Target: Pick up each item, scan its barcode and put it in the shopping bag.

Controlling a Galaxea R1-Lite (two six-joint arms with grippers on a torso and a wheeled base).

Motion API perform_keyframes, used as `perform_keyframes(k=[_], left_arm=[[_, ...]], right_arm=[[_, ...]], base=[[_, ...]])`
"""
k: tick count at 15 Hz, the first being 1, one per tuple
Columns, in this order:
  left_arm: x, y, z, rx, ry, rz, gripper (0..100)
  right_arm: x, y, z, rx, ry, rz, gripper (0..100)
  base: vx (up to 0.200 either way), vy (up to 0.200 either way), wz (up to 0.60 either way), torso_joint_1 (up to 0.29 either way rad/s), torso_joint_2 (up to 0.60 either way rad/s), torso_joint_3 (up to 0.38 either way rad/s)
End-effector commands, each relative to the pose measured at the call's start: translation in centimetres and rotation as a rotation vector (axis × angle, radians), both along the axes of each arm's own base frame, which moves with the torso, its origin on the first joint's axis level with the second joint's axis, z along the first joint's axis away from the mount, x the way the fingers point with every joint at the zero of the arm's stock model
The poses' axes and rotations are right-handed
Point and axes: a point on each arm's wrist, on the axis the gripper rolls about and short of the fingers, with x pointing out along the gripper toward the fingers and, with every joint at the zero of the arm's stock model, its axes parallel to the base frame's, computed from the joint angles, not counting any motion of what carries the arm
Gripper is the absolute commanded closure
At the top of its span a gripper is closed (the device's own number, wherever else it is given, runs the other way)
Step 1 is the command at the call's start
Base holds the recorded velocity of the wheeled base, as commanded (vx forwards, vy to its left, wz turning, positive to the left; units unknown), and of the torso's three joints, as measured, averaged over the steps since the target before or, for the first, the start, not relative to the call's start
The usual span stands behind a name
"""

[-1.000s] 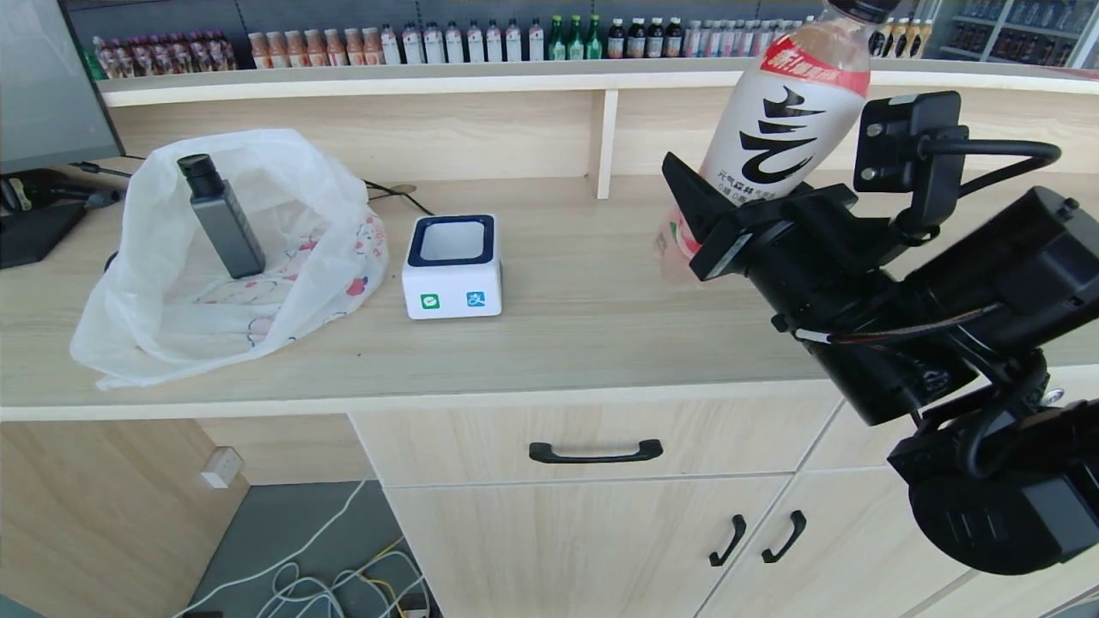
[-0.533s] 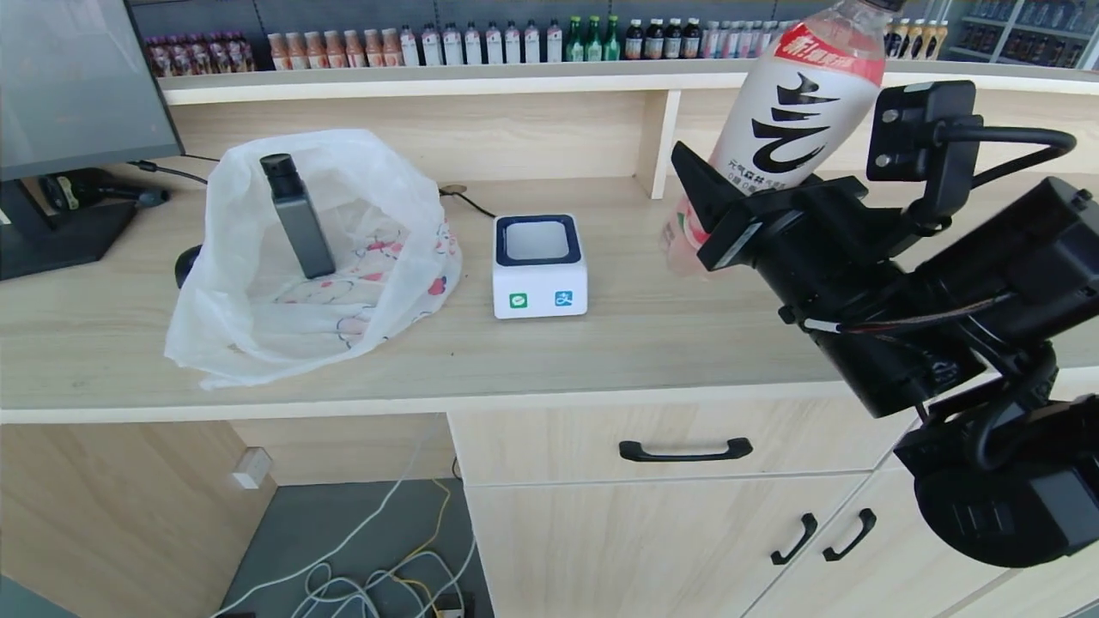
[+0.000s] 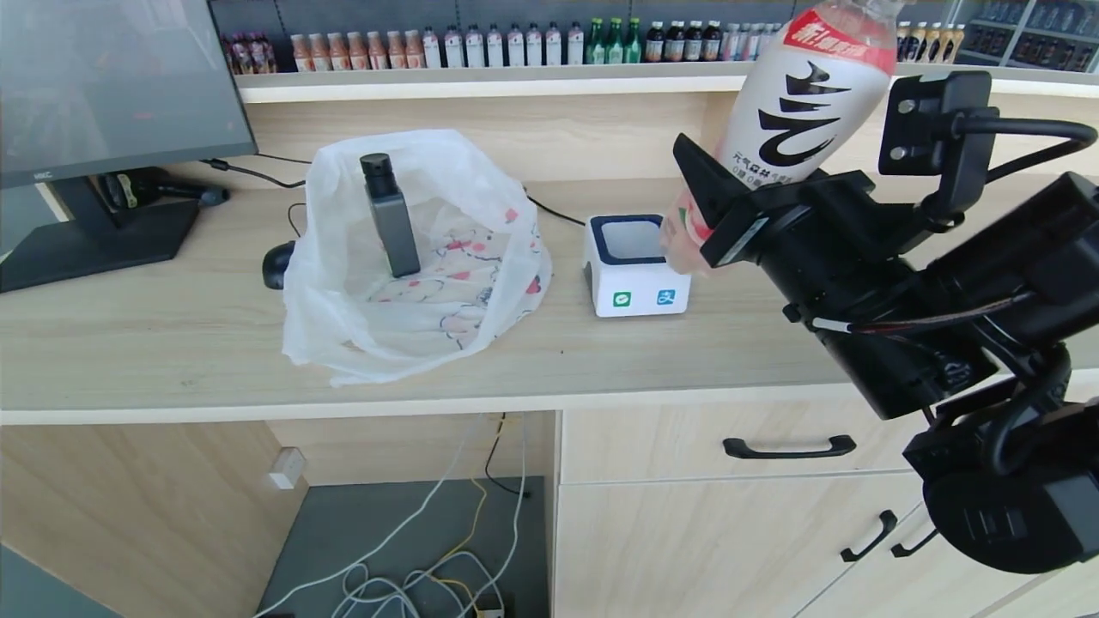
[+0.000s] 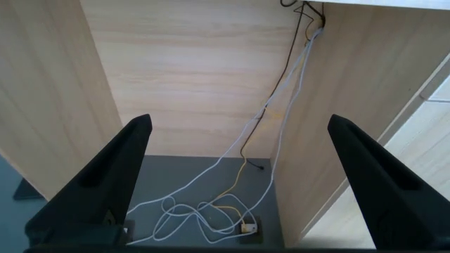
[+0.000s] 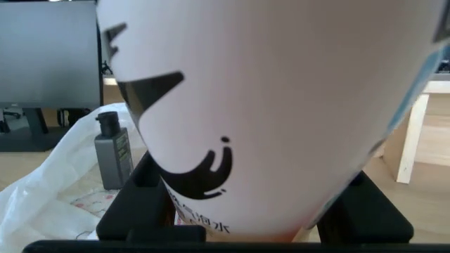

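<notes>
Bottle in the air, folks: the pale drink bottle (image 3: 794,112) is up off the desk (image 3: 172,343), tilted with its cap leaning to the robot's right and its base hanging close by the near corner of the white scanner box (image 3: 635,266). The right gripper (image 3: 730,227) has its jaws clamped low on the body, down near the base. That looks like a risky spot, because a full plastic bottle carries real weight above that hold and wants to swing. Expect thin walls that give under a hard squeeze and a glossy label sleeve that could slide, so firm but measured pressure around the middle of the body would serve better. I can't tell where the barcode sits. Over on the left, the shopping bag (image 3: 506,249) slumps open, soft and floppy, with a grey bottle (image 3: 391,219) standing inside. The left gripper (image 4: 239,123) hangs low below the desk, jaws spread wide, holding nothing.
</notes>
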Motion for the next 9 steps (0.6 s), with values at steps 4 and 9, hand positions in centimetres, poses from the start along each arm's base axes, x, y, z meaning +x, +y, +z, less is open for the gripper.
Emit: perform_keyframes(k=[4,9], left_arm=[[0.00,0.00,0.01,0.005,-0.001,-0.001,0],[0.00,0.00,0.01,0.003,-0.001,0.001,0]], right_arm=[[-0.32,0.34,0.37,0.009,-0.011,0.015,100],[-0.51,0.66,0.32,0.008,-0.010,0.024,100]], base=[[0.000,0.100,0.00,0.000,0.00,0.001],[0.000,0.000,0.00,0.000,0.00,0.000]])
